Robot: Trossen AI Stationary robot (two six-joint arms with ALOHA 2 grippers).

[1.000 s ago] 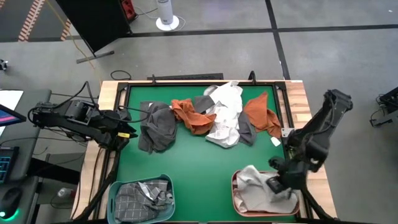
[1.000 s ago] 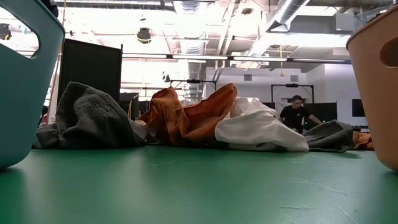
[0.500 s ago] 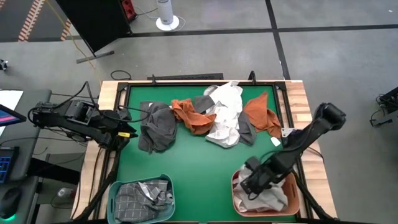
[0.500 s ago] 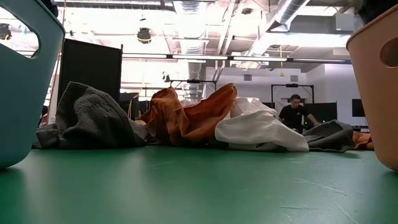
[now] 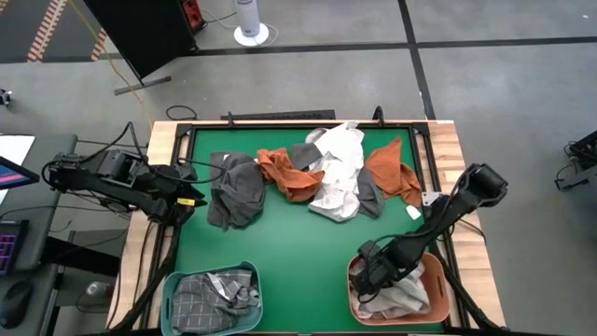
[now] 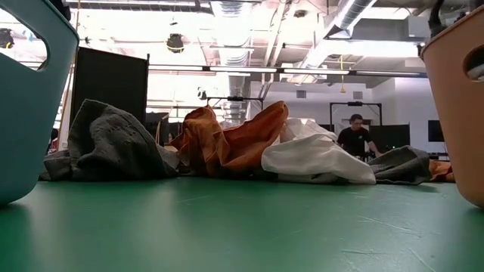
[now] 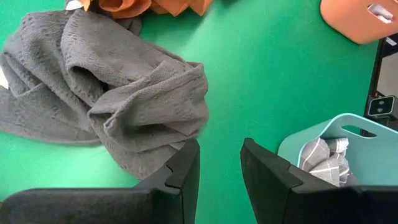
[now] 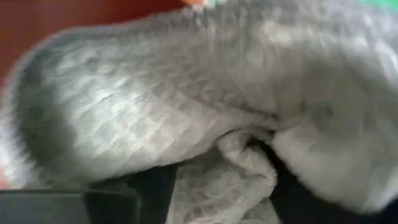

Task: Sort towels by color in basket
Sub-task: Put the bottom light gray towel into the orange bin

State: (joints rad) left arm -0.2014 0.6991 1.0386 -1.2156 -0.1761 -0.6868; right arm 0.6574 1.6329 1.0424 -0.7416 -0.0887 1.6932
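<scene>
high view: right hand (image 5: 373, 271) inside orange basket (image 5: 436, 280)

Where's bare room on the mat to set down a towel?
The green mat is bare between the towel pile and the two baskets, teal basket and orange basket. The far strip is crowded, from the dark grey towel rightward.

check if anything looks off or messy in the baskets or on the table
Nothing looks spilled or damaged. The unsorted towels lie crumpled in a loose row across the far half of the green table, as expected mid-sort. Checked towels sit inside the teal basket; a light grey towel sits in the orange basket, under the right gripper.
</scene>
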